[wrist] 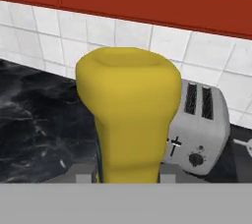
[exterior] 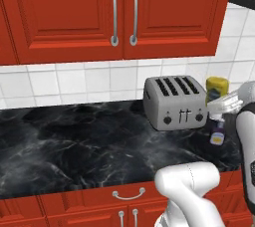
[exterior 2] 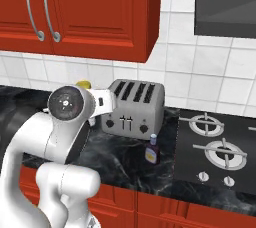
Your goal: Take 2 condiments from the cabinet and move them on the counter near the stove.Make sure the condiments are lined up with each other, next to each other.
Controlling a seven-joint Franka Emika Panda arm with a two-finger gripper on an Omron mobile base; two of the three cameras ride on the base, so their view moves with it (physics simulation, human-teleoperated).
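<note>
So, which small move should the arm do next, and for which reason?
Probably carry the yellow squeeze bottle down toward the counter and set it beside the dark brown bottle. The gripper is shut on the yellow one, held up near the toaster, while the brown one already stands on the counter between toaster and stove.

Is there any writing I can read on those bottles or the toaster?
None can be read.
yellow squeeze bottle: blue label, print too blurred.
dark brown bottle: pale label, too small to read.
toaster: dark marks by its knobs, no letters to make out.
stove: knobs carry no legible signs.
</note>
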